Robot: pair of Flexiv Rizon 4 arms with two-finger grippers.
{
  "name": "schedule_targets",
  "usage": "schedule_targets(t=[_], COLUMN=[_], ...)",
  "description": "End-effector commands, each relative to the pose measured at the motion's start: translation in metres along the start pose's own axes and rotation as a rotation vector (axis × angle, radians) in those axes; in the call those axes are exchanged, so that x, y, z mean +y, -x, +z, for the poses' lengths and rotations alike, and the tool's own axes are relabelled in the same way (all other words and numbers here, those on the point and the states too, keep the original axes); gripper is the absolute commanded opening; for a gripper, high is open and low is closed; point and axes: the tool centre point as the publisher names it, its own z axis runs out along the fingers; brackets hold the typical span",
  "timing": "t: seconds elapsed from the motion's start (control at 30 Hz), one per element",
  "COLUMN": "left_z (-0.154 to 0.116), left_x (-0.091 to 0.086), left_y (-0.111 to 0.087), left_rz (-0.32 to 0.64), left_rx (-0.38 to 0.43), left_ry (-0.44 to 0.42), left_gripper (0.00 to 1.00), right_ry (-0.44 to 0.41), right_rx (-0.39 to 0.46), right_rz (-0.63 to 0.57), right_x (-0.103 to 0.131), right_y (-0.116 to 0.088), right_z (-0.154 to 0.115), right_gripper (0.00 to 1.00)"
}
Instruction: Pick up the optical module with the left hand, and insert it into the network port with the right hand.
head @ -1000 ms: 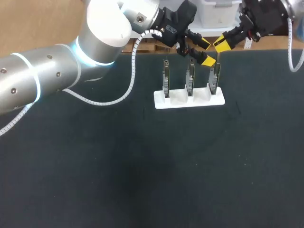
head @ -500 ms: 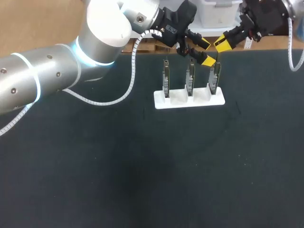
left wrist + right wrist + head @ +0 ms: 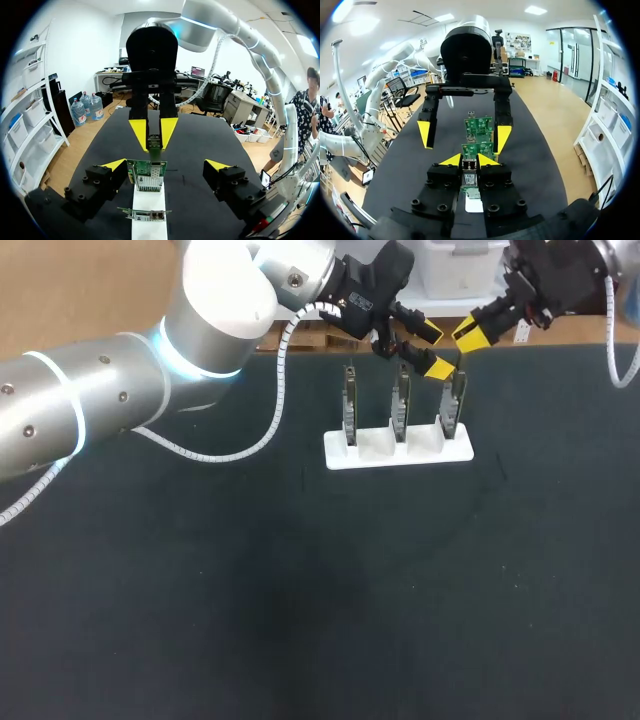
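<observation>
- The right gripper point(image 3: 470, 160) is clamped on the optical module point(image 3: 469, 177). The small metal block is pinched between its two yellow tips, one finger pressing from each side.
- Just under the module and those fingers, the green edge of the nearest network card point(image 3: 472, 192) shows, standing in the white holder point(image 3: 474, 205). Whether module and card touch cannot be told.
- Ahead of the right gripper, the middle card point(image 3: 477, 149) and the far card point(image 3: 479, 125) stand in line, one behind the other.
- The left gripper point(image 3: 464, 135) faces the right gripper from over that line. Its fingers are spread wide and hold nothing, with one yellow tip at each side of the row of cards and apart from them.
- In the left wrist view, a card stands between the left gripper's point(image 3: 165, 166) spread fingers. The right gripper point(image 3: 153, 134) hangs just ahead of it with the module point(image 3: 154, 144) in its tips.
- In the head view, the right gripper point(image 3: 468, 334) is just beside the left gripper point(image 3: 434, 350). Both are above the holder's point(image 3: 398, 452) end on the dark table point(image 3: 300, 590).
</observation>
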Motion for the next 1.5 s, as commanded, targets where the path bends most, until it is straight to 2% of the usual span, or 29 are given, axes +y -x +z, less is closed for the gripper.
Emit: schedule_targets(t=[0.03,0.33,0.43,0.5,0.53,1.0,1.2,1.5], left_z=[0.000,0.000,0.000,0.000,0.000,0.000,0.000,0.000], left_x=[0.003,0.003,0.003,0.003,0.003,0.003,0.003,0.003], left_y=[0.001,0.001,0.001,0.001,0.001,0.001,0.001,0.001], left_rz=[0.000,0.000,0.000,0.000,0.000,0.000,0.000,0.000], left_rx=[0.005,0.005,0.005,0.005,0.005,0.005,0.005,0.005], left_ry=[-0.005,-0.005,-0.005,-0.005,-0.005,-0.005,-0.005,-0.005], left_gripper=[1.00,1.00,1.00,1.00,1.00,1.00,1.00,1.00], right_ry=[0.014,0.024,0.023,0.021,0.017,-0.006,-0.030,-0.076], right_rx=[0.004,0.016,0.017,0.019,0.020,-0.004,-0.019,-0.019], right_rz=[-0.001,-0.004,-0.005,-0.003,-0.003,0.008,0.016,0.028], right_x=[-0.007,-0.006,-0.005,-0.005,-0.005,-0.002,-0.003,-0.002], right_y=[-0.003,-0.005,-0.004,-0.004,-0.004,0.000,0.003,-0.005], right_z=[0.001,0.003,0.003,0.003,0.002,-0.004,-0.015,-0.034], right_gripper=[0.00,0.00,0.09,0.48,1.00,1.00,1.00,1.00])
